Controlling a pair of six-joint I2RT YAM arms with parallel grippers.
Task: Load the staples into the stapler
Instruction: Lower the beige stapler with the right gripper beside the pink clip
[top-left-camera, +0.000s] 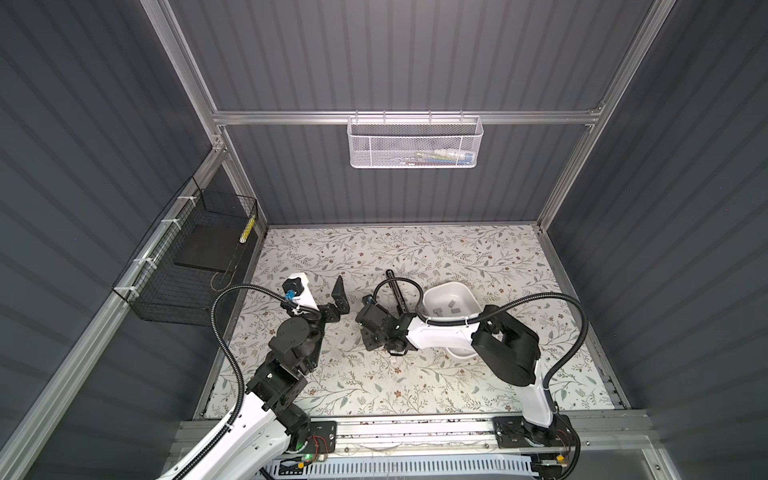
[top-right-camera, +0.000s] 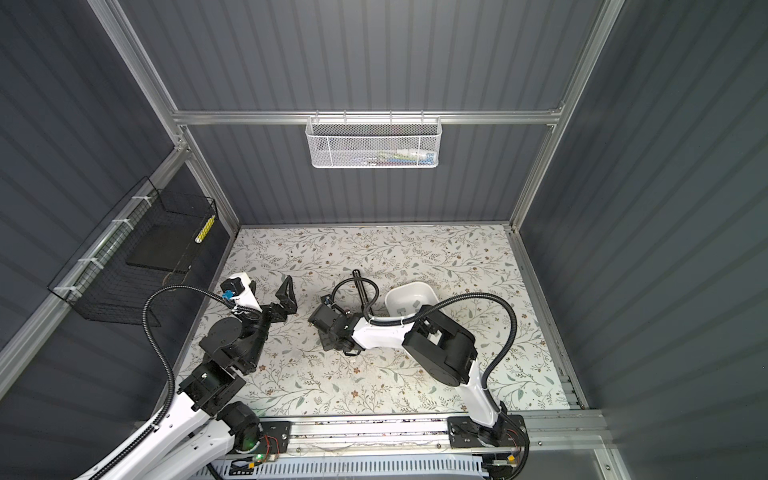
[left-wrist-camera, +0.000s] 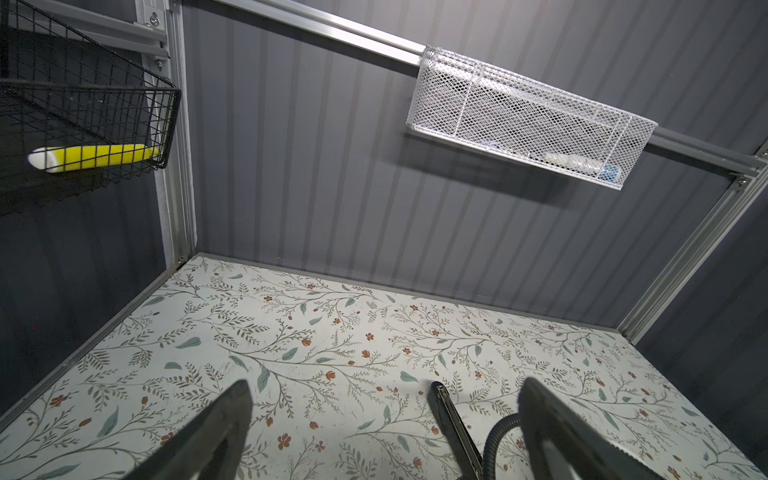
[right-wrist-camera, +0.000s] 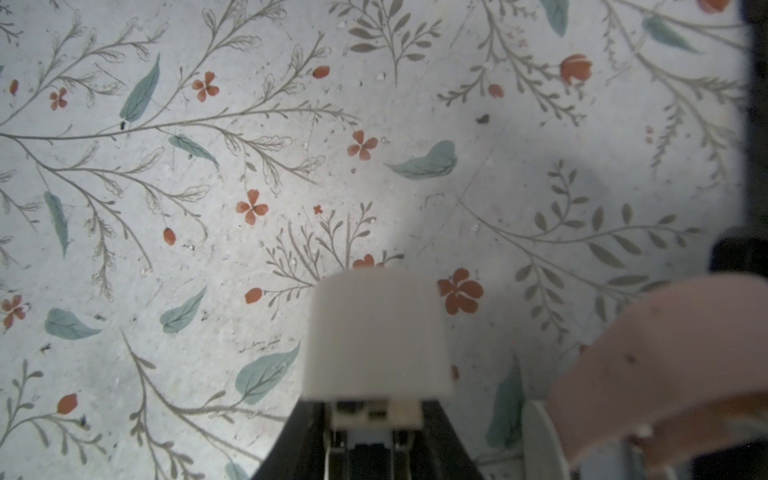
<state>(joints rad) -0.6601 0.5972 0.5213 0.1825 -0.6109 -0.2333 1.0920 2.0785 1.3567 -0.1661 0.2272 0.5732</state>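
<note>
Well, the staples (top-left-camera: 453, 308) lie in the white bowl (top-left-camera: 430, 299) right of the middle of the worktop (top-left-camera: 457, 257), probably light, brittle strips best pinched along their long sides, while left jaws gape empty and right jaws pinch a white block (right-wrist-camera: 374, 332).

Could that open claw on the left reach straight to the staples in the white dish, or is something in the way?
Not straight: the stapler's black rail and a black cable loop lie between the left gripper and the white dish holding the staples. The right arm overhangs its near side.
</note>
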